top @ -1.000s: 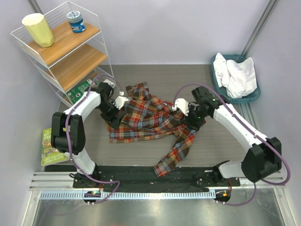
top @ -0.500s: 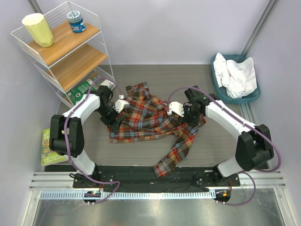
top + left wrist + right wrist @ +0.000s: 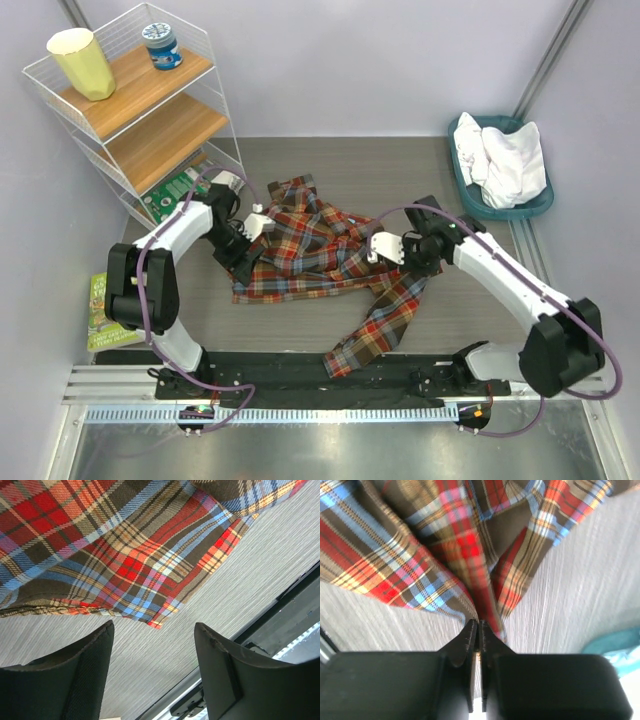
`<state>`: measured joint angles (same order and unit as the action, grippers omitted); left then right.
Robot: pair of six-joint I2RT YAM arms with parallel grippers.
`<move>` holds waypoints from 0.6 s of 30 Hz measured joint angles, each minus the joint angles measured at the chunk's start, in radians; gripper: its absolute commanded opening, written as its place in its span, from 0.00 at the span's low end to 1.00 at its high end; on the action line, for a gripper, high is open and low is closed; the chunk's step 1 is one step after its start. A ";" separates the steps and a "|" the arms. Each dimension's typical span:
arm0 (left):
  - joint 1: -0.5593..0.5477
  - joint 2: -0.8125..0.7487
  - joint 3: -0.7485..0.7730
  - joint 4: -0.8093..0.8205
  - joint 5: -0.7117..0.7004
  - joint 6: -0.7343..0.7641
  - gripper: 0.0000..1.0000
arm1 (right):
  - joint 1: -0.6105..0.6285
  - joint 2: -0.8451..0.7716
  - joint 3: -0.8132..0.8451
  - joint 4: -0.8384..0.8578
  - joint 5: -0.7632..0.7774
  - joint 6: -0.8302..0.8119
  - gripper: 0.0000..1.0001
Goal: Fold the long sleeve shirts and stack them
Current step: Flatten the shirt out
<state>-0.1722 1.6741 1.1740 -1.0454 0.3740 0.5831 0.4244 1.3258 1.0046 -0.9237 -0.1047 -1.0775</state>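
Flannel shirt (image 3: pixel 315 250), red-orange plaid: crumpled mid-table (image 3: pixel 470 310), one sleeve trailing toward the arm bases. Right tool (image 3: pixel 476 626): fingers pinched together on a raised fold at its right edge. Left tool (image 3: pixel 154 628): fingers apart, gripping nothing, over bare table just beside its left hem. White shirt (image 3: pixel 505 160): heaped in teal basket (image 3: pixel 530 208), far right. Wire shelf (image 3: pixel 140 115): far left.
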 measured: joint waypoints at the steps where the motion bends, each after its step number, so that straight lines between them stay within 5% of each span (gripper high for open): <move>1: 0.001 0.000 -0.002 0.000 0.000 0.000 0.60 | 0.000 -0.029 -0.005 -0.007 0.000 -0.004 0.03; 9: 0.005 -0.015 -0.030 -0.011 -0.005 0.059 0.64 | 0.000 -0.132 -0.060 -0.060 0.002 -0.016 0.01; 18: 0.009 -0.205 -0.143 -0.062 -0.003 0.227 0.64 | 0.000 -0.178 -0.083 -0.037 -0.002 0.083 0.01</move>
<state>-0.1635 1.4693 1.0306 -1.1076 0.3706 0.8101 0.4244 1.1477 0.9215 -0.9611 -0.1062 -0.9947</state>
